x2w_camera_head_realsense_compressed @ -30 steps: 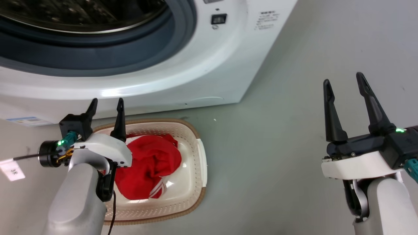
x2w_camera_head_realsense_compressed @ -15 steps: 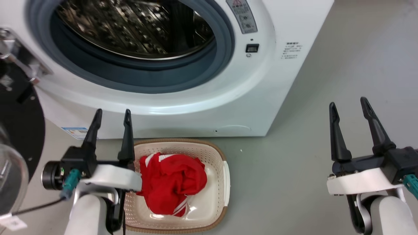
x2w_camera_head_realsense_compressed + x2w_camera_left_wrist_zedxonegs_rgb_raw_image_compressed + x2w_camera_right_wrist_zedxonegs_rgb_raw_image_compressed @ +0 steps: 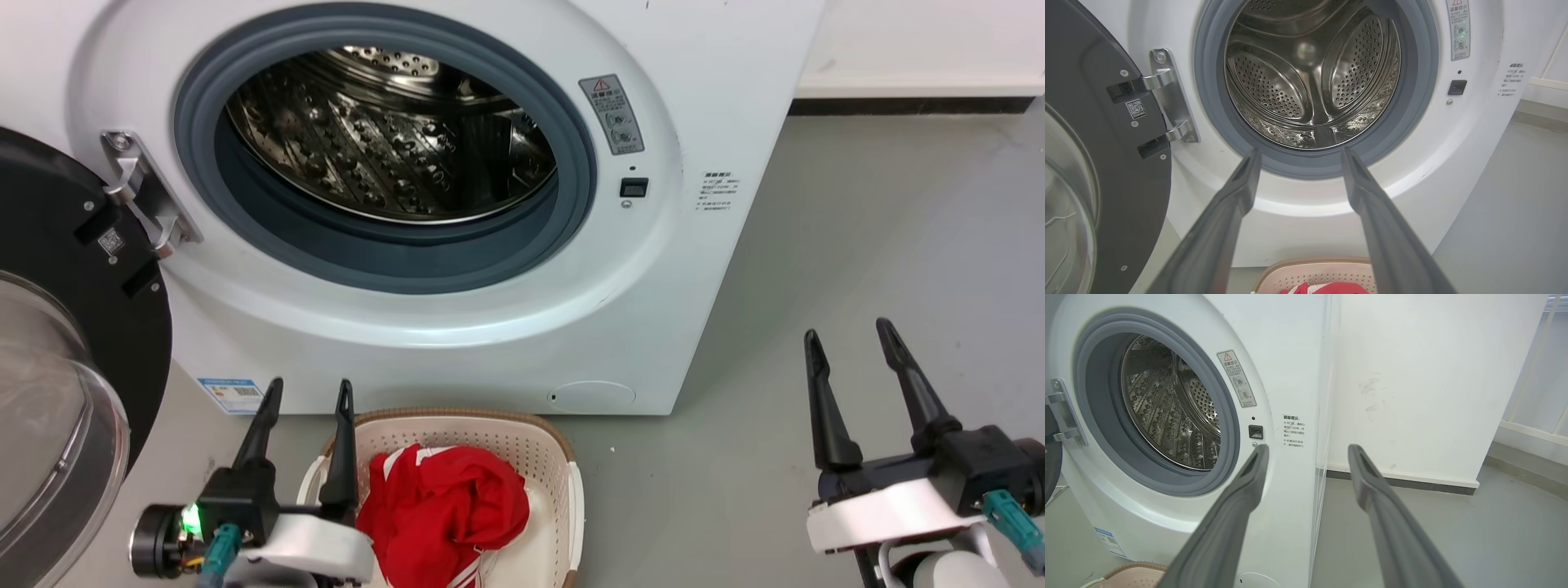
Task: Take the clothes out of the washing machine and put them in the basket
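The washing machine (image 3: 490, 359) stands on the grey floor (image 3: 857, 229) and takes up the head view from 9 to 1 o'clock. Its door (image 3: 73, 269) is swung fully open at 9 o'clock. The steel drum (image 3: 392, 139) is lit and perforated, and no fabric is visible in the parts of it that show.

The basket (image 3: 522, 445) sits on the floor at 6 o'clock from the porthole, close against the machine's base. The clothes (image 3: 445, 510) lie inside it, bunched toward its 9 o'clock side.

Handling, as a judgement: the clothes are soft, light and limp. They will sag and trail when lifted and will not break. The best hold is a pinch on a raised fold at the top of the heap, not on a flat edge. Appearance: bright red, crumpled, with white stripe trim showing at 11 and 6 o'clock of the heap.

The left tool (image 3: 310, 384) is at 7 o'clock, just beside the basket's 9 o'clock rim, with its fingers fully apart and nothing between them. The right tool (image 3: 847, 330) is at 4 o'clock, well apart from the basket, with its fingers spread and nothing held.

Assessment: removal appears complete as far as the drum is visible.
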You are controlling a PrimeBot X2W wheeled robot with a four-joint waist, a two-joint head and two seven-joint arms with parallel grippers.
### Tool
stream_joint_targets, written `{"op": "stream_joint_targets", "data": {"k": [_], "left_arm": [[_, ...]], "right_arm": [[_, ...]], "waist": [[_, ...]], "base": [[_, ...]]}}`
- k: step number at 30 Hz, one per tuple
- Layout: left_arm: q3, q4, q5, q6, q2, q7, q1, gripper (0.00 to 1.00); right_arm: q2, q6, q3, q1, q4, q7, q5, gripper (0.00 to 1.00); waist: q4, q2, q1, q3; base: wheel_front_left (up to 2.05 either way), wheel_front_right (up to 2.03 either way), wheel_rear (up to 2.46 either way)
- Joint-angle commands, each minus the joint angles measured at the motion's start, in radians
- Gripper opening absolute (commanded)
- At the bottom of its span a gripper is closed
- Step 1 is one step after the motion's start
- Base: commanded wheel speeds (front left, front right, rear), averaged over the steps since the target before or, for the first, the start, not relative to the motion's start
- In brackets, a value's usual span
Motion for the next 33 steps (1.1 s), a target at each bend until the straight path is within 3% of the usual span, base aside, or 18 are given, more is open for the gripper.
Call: {"op": "stream_joint_targets", "data": {"k": [1,12,31,32,33], "left_arm": [[-0.001,0.001,0.008,0.005,-0.006,-0.002,0.026,1.00],[-0.020,-0.024,0.031,0.029,-0.015,-0.002,0.074,1.00],[-0.007,-0.038,0.018,0.032,-0.021,-0.002,0.068,1.00],[-0.009,-0.036,0.019,0.032,-0.019,0.000,0.068,0.00],[-0.009,-0.023,0.017,0.031,-0.020,0.001,0.069,0.00]], "right_arm": [[0.001,-0.001,0.003,0.020,0.003,-0.002,0.005,1.00],[0.001,-0.001,0.014,0.055,0.004,-0.002,0.014,1.00],[0.001,-0.001,0.010,0.044,0.006,-0.002,0.021,1.00],[0.000,0.000,0.011,0.051,0.006,0.000,0.017,0.00],[0.000,0.000,0.012,0.053,0.017,0.000,0.019,0.00]], "waist": [[-0.007,0.0000,0.0002,-0.021],[-0.022,0.0000,0.0002,-0.058],[-0.025,0.0000,0.0002,-0.059],[-0.025,0.0000,0.0002,-0.059],[-0.025,0.0000,0.0002,-0.059]], "base": [[0.00,0.00,0.00],[0.00,0.00,0.00],[0.00,0.00,0.00],[0.00,0.00,0.00],[0.00,0.00,0.00]]}}
